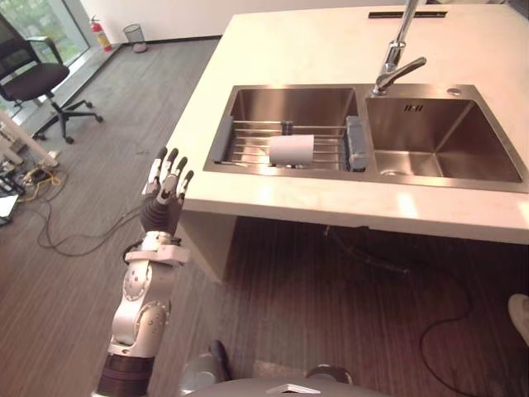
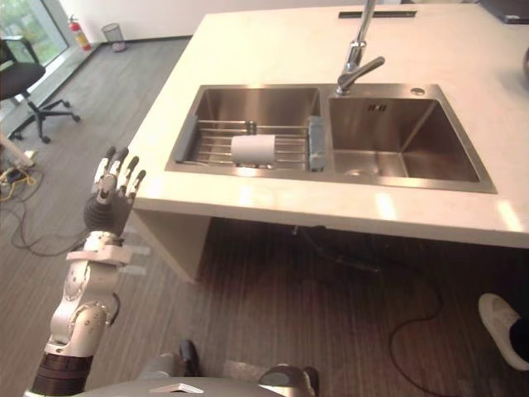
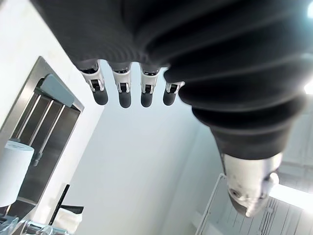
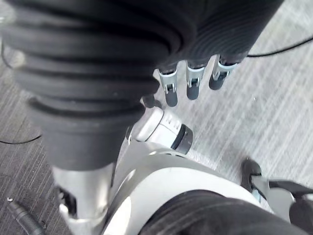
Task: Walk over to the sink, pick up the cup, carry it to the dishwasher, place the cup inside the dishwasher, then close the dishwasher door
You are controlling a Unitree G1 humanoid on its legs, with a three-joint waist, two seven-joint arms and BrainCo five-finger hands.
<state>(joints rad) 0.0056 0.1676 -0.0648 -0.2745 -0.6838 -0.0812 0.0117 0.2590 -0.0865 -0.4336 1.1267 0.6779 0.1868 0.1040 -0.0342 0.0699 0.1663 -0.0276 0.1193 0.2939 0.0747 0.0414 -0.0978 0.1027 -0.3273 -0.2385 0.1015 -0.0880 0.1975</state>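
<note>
A cream bench (image 1: 463, 50) carries a steel double sink (image 1: 446, 141), with a tap (image 1: 397, 62) at its far edge and a dark slot (image 1: 407, 14) beyond.

Open air all round the left hand (image 1: 168, 184), upright with straight fingers beside the counter (image 1: 273, 194) corner. Just to its right, the counter's edge — a solid front, passable only over the top. Beyond that edge, down in the left basin (image 1: 281, 103), a wire rack (image 1: 248, 141) across the basin, with the cup (image 1: 292, 150) on its side on the bars, open above and on the hand's side. Across a clear gap on the cup's far side: a grey caddy (image 1: 355, 142) against the divider. Farther right, behind the divider, the tap (image 1: 397, 62) — tall, spout leaning over the basins. Off to the hand's left, bare floor (image 1: 124, 107), then a chair (image 1: 31, 81) well apart.
</note>
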